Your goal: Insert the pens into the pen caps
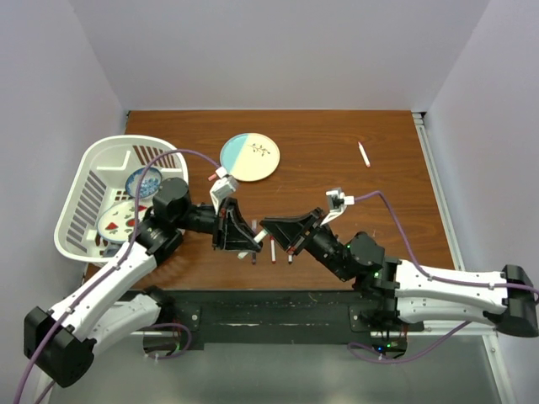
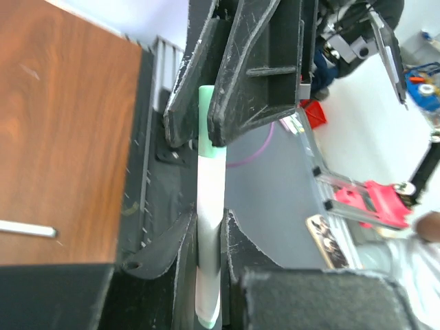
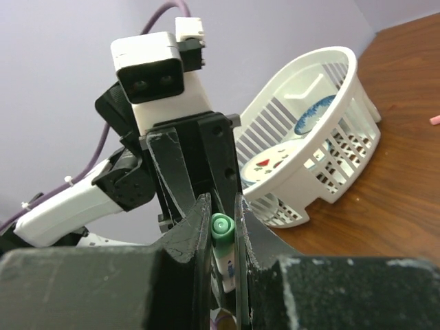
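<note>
- Green plastic is showing where the two arms are meeting. The green cap (image 3: 221, 226) is sitting end-on between the fingers of the right gripper (image 3: 221, 206), which are pressing in on it from both sides.
- The left gripper (image 2: 208, 230) is clamping the white pen (image 2: 208, 196) by its barrel, with its jaws drawn in tight on it. The pen is running straight from those fingers towards the opposite claw.
- The cap is lying in line with the pen and meeting the end of its barrel. Whether it is pushed fully home I cannot tell.
- The two grippers are facing each other tip to tip over the near middle of the brown wooden table (image 1: 337, 202), with the pen and cap spanning between them.
- Small dark marks are showing on the barrel in the right wrist view, but they are too blurred to read.
- Three loose pens (image 1: 274, 251) are lying side by side on the table just nearer than the grippers, close to the near edge.
- A lone pen (image 1: 364, 154) is lying well apart from them, towards the far right corner.
- A white basket (image 1: 84, 181) is sitting at the table's left edge and holding patterned dishes (image 1: 114, 223).
- A round plate (image 1: 250, 156), part pale blue and part cream with a small sprig drawn on it, is lying beyond the grippers.
</note>
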`<action>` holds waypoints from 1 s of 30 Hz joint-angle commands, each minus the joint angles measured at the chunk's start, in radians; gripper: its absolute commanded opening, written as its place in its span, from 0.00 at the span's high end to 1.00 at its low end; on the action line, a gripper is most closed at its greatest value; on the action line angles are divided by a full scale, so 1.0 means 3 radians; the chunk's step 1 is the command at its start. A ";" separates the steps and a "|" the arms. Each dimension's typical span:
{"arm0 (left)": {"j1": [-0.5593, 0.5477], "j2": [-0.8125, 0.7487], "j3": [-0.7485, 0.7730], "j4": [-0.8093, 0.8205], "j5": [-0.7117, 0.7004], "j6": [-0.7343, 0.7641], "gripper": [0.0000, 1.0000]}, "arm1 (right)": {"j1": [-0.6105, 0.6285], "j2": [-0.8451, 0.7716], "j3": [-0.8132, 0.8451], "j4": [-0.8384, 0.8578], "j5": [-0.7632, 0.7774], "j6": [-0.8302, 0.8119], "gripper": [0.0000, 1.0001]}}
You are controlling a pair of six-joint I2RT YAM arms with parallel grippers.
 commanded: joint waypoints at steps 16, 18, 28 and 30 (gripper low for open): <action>0.0292 -0.0782 -0.0189 -0.0569 -0.1441 0.0876 0.02 | -0.0529 0.0107 0.1528 -0.3400 0.0192 -0.0889 1.00; 0.0292 -0.0848 -0.0189 -0.0651 -0.1672 0.0881 0.00 | -0.0870 0.0153 0.1421 -0.3594 -0.0030 -0.0843 1.00; 0.0297 -0.1063 -0.0230 -0.0892 -0.2409 0.0886 0.00 | -0.1941 0.1419 0.1216 -0.3626 -0.1349 -0.1058 1.00; 0.0297 -0.1119 -0.0235 -0.0963 -0.2582 0.0901 0.00 | -0.2145 0.1630 0.1307 -0.3600 -0.1493 -0.1104 1.00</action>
